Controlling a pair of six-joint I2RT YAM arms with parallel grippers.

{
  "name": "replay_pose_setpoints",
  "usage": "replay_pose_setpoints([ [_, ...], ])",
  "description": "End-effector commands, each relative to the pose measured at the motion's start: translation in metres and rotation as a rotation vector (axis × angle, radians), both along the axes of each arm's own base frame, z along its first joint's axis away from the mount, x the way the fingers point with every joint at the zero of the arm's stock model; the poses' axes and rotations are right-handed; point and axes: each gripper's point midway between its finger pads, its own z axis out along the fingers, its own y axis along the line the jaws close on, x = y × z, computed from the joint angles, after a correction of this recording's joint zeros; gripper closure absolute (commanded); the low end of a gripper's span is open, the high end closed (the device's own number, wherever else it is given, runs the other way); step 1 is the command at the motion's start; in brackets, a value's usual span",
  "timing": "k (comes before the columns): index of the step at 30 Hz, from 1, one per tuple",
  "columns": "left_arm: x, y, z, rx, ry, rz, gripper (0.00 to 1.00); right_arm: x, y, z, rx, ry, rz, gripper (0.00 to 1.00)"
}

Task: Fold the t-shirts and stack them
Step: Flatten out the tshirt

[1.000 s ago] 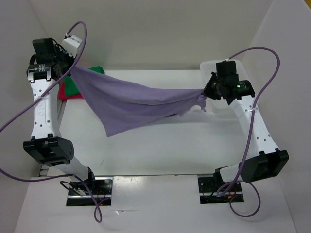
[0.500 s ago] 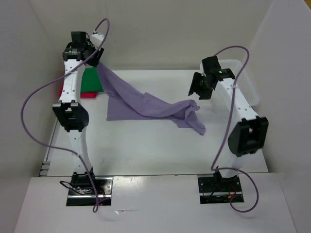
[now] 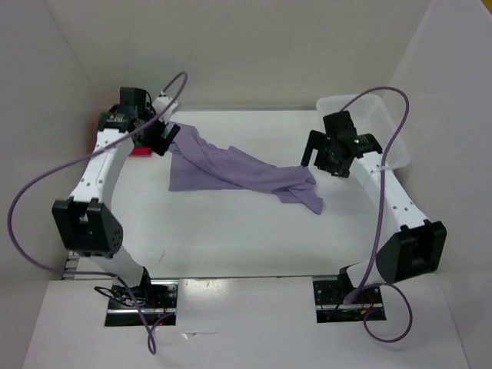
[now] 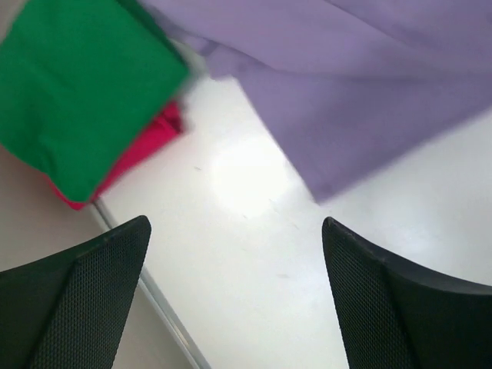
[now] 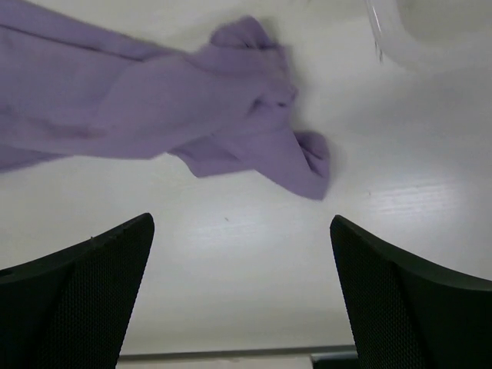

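Your lavender shirt [image 3: 246,173] lies crumpled on the desk [image 3: 231,231]. It runs from the far left toward the right, and its right end is bunched into a lump. The green shirt [image 4: 84,92] sits folded on top of the red shirt [image 4: 150,142] at the desk's far-left edge, just beside the lavender one's left end; can't tell if they touch. Your left tool [image 4: 234,231] hangs over that left end, fingers spread wide, only bare desk between them. Your right tool [image 5: 242,223] hovers near the bunched right end, fingers spread too, pinching nothing. The white basket [image 3: 384,115] stands far right, apart from the shirt.
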Motion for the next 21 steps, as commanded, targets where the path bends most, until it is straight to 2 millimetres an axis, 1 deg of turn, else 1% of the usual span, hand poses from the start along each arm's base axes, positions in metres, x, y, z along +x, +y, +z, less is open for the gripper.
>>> replay_pose_setpoints([
  [1,-0.037,-0.024,-0.056,0.044,0.094,-0.099,0.02,-0.025,-0.005,-0.034,-0.012,0.069,-0.054,0.00],
  [2,-0.043,-0.024,-0.070,0.036,0.125,-0.087,0.02,-0.038,-0.010,-0.055,-0.032,0.127,-0.067,0.00],
  [4,-0.056,-0.018,-0.109,0.057,0.216,-0.065,0.05,-0.045,-0.011,-0.077,-0.041,0.189,-0.082,0.00],
  [5,-0.059,-0.020,-0.118,0.056,0.234,-0.049,0.05,-0.051,-0.014,-0.091,-0.054,0.230,-0.104,0.00],
  [6,-0.058,-0.020,-0.129,0.051,0.246,-0.040,0.05,-0.052,-0.016,-0.105,-0.076,0.266,-0.109,0.00],
  [7,-0.059,-0.020,-0.136,0.052,0.260,-0.040,0.05,-0.055,-0.019,-0.115,-0.090,0.290,-0.125,0.00],
  [8,-0.063,-0.022,-0.149,0.039,0.296,-0.036,0.05,-0.050,-0.019,-0.119,-0.097,0.285,-0.130,0.00],
  [9,-0.061,-0.023,-0.152,0.034,0.297,-0.028,0.05,-0.053,-0.020,-0.130,-0.107,0.315,-0.129,0.00],
  [10,-0.062,-0.029,-0.156,0.025,0.309,-0.045,0.05,-0.054,-0.018,-0.136,-0.099,0.327,-0.124,0.00],
  [11,-0.061,-0.029,-0.164,0.021,0.322,-0.037,0.05,-0.049,-0.017,-0.138,-0.095,0.316,-0.124,0.00],
  [12,-0.066,-0.029,-0.172,0.023,0.346,-0.037,0.05,-0.052,-0.016,-0.146,-0.093,0.337,-0.120,0.00],
  [13,-0.066,-0.029,-0.176,0.024,0.359,-0.037,0.05,-0.053,-0.016,-0.149,-0.097,0.347,-0.120,0.00],
  [14,-0.072,-0.028,-0.188,0.027,0.394,-0.037,0.06,-0.051,-0.016,-0.153,-0.098,0.350,-0.120,0.00],
  [15,-0.073,-0.028,-0.192,0.022,0.406,-0.028,0.06,-0.056,-0.017,-0.161,-0.107,0.381,-0.120,0.00],
  [16,-0.073,-0.026,-0.195,0.034,0.400,-0.021,0.06,-0.053,-0.016,-0.161,-0.104,0.370,-0.120,0.00],
  [17,-0.072,-0.024,-0.204,0.044,0.398,-0.014,0.06,-0.054,-0.016,-0.165,-0.108,0.383,-0.120,0.00],
  [18,-0.071,-0.021,-0.205,0.056,0.387,0.004,0.06,-0.053,-0.016,-0.167,-0.106,0.377,-0.120,0.00],
  [20,-0.069,-0.021,-0.212,0.057,0.393,0.004,0.06,-0.053,-0.016,-0.176,-0.116,0.396,-0.112,0.01],
  [21,-0.067,-0.024,-0.211,0.041,0.383,-0.005,0.09,-0.054,-0.017,-0.179,-0.119,0.407,-0.112,0.03],
])
